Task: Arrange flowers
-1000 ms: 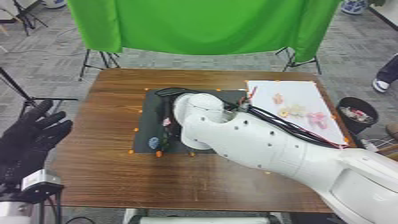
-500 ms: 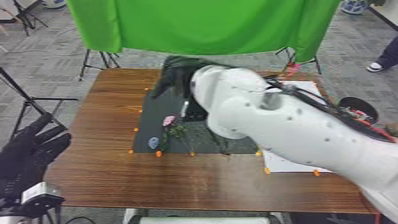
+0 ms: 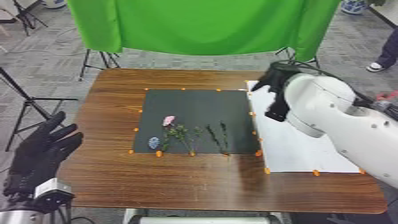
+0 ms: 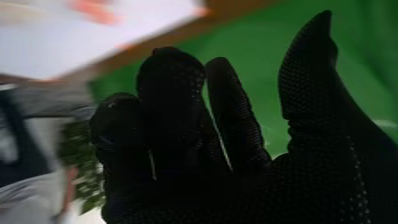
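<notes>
The right robot hand, part open with fingers curled, is over the far part of the white board on the worktop's right; the left robot hand is relaxed and open at the left. On the black mat, the pink flower lies left of dark stems, with green sprigs between, toward the near edge.

Head view: from above its near edge, I look forward and down over the table. Right wrist view: very close, I look along the right hand toward the green cloth. Both share this cloth and part of the white sheet.
</notes>
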